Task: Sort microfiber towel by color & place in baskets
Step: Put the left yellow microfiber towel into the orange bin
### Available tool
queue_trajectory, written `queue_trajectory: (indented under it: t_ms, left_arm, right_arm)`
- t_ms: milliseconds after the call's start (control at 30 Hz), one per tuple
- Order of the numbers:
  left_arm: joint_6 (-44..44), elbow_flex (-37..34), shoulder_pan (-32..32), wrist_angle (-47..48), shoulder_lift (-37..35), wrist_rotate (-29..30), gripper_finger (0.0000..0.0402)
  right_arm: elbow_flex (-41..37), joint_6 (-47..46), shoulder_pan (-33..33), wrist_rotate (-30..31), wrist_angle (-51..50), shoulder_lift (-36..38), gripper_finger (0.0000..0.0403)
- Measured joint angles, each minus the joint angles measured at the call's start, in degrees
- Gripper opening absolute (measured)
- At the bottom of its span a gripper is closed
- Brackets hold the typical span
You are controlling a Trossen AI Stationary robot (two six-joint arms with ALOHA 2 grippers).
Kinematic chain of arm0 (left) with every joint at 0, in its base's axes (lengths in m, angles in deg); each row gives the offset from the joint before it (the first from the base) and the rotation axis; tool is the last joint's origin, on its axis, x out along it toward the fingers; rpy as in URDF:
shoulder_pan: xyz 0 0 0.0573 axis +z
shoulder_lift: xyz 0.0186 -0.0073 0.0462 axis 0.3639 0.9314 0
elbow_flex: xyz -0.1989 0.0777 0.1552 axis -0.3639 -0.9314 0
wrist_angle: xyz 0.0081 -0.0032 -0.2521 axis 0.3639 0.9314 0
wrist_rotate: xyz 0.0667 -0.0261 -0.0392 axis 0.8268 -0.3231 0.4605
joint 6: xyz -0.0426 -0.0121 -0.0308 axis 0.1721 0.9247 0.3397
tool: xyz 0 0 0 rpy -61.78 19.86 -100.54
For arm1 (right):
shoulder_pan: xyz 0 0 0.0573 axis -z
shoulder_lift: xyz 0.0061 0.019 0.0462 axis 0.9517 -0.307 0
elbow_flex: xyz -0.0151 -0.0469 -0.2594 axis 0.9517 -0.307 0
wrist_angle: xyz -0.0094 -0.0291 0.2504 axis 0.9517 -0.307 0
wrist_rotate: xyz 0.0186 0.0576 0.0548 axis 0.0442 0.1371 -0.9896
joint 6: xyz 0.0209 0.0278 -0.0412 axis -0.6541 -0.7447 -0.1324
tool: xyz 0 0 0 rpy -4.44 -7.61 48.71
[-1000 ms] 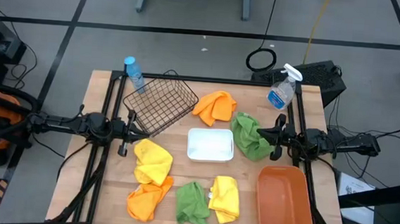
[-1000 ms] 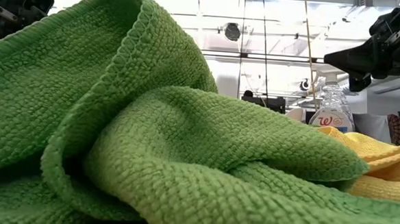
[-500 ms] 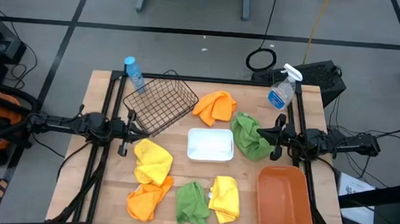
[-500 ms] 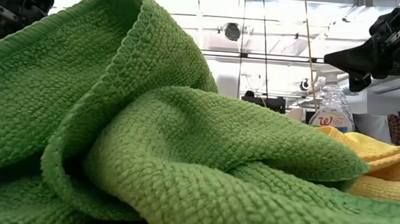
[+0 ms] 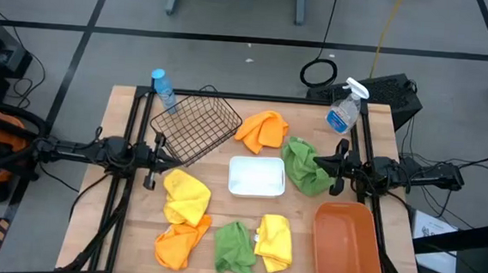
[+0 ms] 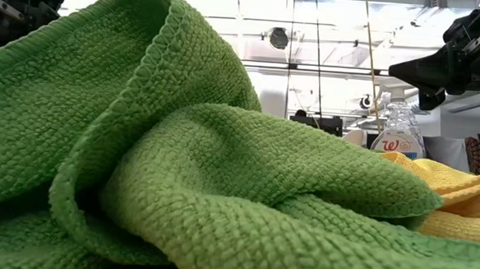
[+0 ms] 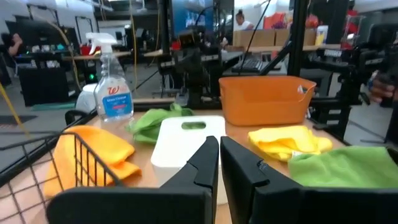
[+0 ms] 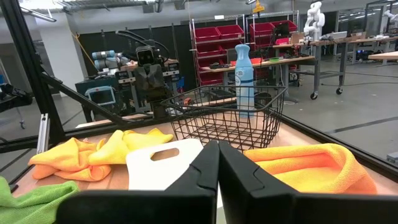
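- You have a clear spray bottle [image 5: 343, 110] standing at the counter's [image 5: 122, 223] far right corner.
- A blue bottle [image 5: 163, 89] stands near the far left corner.
- A black cable loop [image 5: 319, 73] lies on the floor beyond.

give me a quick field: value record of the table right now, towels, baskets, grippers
yellow towels: one left of the tray, one near the front edge
green towels: one right of the tray, one near the front edge
orange towels: one behind the tray, one at front left
wire basket: back left, holds no towel
white tray: centre, holds no towel
orange tub: front right, holds no towel
left gripper: shut, holds nothing
right gripper: shut, holds nothing
towels sorted: none
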Motion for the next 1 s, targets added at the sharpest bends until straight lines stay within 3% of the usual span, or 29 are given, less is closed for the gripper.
queue_trajectory:
  t_ms: [500, 833, 1000]
  left_arm:
    - [0.0, 11.0, 0.0, 3.8, 2.6, 0.1, 0.0002]
    - [-1.7, 27.9, 0.0, 15.3, 13.3, 1.5, 0.0001]
    - [-3.6, 35.3, 0.0, 16.8, 20.4, 1.6, 0.0001]
  right_arm:
    - [0.0, 0.0, 0.0, 0.0, 0.0, 0.0, 0.0000]
    - [0.0, 0.0, 0.0, 0.0, 0.0, 0.0, 0.0000]
    - [0.0, 0.0, 0.0, 0.0, 0.0, 0.0, 0.0000]
